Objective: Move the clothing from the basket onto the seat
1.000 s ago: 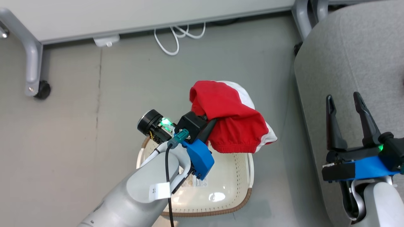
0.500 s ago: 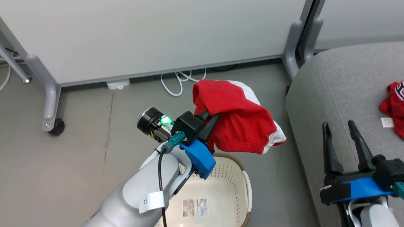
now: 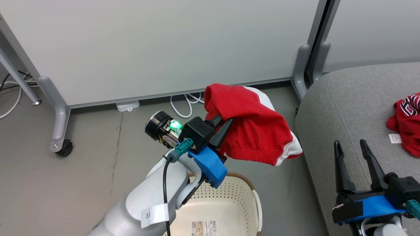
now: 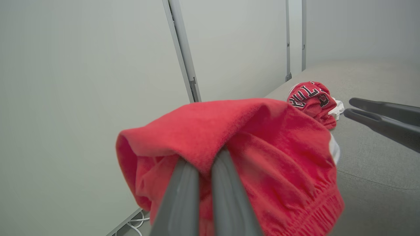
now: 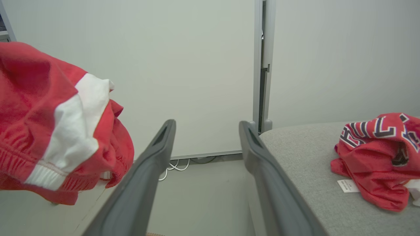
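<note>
Our left gripper (image 3: 225, 122) has its jaws clamped on the red-and-white garment (image 3: 256, 131), held above the far rim of the basket (image 3: 236, 193), just left of the seat (image 3: 344, 98) edge. The jersey (image 3: 407, 123) lies on the seat. Our right gripper (image 3: 349, 143) hovers over the seat's left edge, jaws apart.

The left arm (image 3: 147, 200) reaches up and forward from the lower left with its pale forearm raised. Its left gripper (image 3: 224, 122) is clamped on the red garment (image 3: 252, 131); the fingertips are buried in cloth and seem pressed together. The right gripper (image 3: 349, 146) sits low at the right, fingers upright, spread apart, holding nothing.
</note>
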